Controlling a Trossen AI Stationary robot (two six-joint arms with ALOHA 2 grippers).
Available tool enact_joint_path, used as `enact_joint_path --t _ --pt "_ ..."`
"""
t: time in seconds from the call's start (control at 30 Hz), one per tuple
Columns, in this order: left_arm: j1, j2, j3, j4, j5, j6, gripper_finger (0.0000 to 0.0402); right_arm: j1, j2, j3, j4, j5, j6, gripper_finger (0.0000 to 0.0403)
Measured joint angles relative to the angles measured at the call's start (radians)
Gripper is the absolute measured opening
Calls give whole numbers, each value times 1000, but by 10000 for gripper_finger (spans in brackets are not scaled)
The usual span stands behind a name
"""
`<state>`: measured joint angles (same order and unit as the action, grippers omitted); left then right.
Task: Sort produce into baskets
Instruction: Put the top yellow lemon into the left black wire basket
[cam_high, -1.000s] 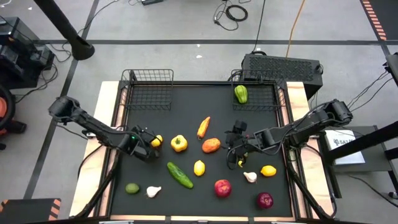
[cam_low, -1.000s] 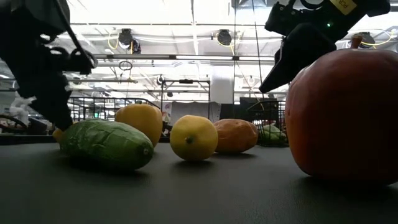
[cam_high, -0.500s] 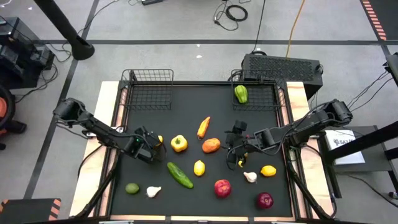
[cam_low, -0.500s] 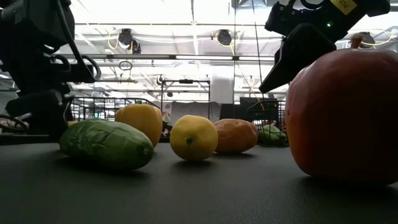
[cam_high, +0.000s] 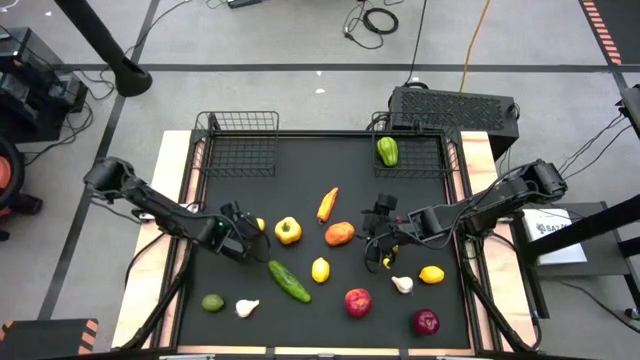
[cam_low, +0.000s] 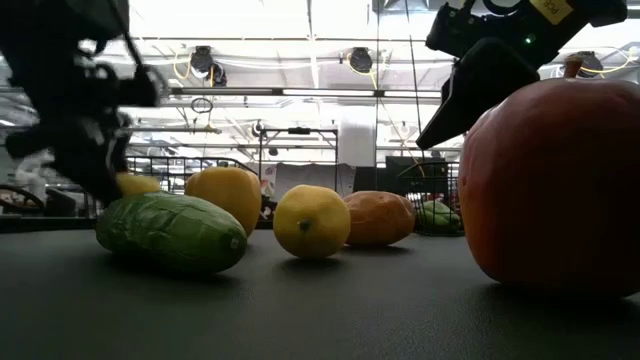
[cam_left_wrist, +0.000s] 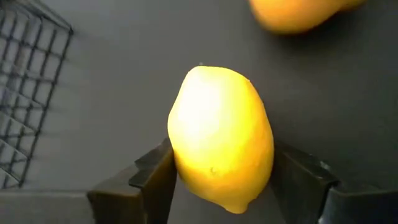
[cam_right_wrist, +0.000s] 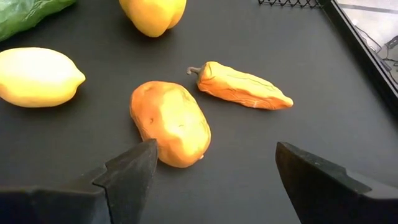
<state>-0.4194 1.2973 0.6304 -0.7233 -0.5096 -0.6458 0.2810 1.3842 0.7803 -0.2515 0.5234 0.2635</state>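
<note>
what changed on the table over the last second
The left gripper, shut on a lemon, moved it toward the table's middle and raised it off the mat, closer to the yellow pepper. The right gripper stayed open beside the orange pieces. The rest of the produce and both baskets did not move.

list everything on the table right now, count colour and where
baskets: 2, black wire, far corners
green pepper: 1, in right basket
lemons: 3, yellow; centre, near right, one in left gripper
yellow pepper: 1, centre-left
orange pieces: 2, centre
cucumber: 1, green
lime: 1, green, near left
garlic: 2, white, near edge
apples: 2, red, near right
left gripper: shut on lemon
right gripper: open, beside the orange pieces
</note>
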Motion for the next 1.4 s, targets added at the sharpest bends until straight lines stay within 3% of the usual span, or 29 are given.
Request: enact_joint_path --t 0.2,0.57,0.7,1.03,1.23,1.4 --pt "0 -131 116 -59 -70 236 226 0 0 0 0 0 -15 318" --pt "0 -295 264 -51 -107 1222 226 0 0 0 0 2 -22 318" --pt "0 -309 267 -17 -136 1413 226 0 0 0 0 2 -22 318" --pt "0 -308 267 73 -154 1460 226 0 0 0 -2 2 -22 318" --pt "0 -308 267 101 -153 1361 226 0 0 0 -3 2 -22 318" --pt "0 -308 267 127 -152 1190 226 0 0 0 -3 2 -22 318"
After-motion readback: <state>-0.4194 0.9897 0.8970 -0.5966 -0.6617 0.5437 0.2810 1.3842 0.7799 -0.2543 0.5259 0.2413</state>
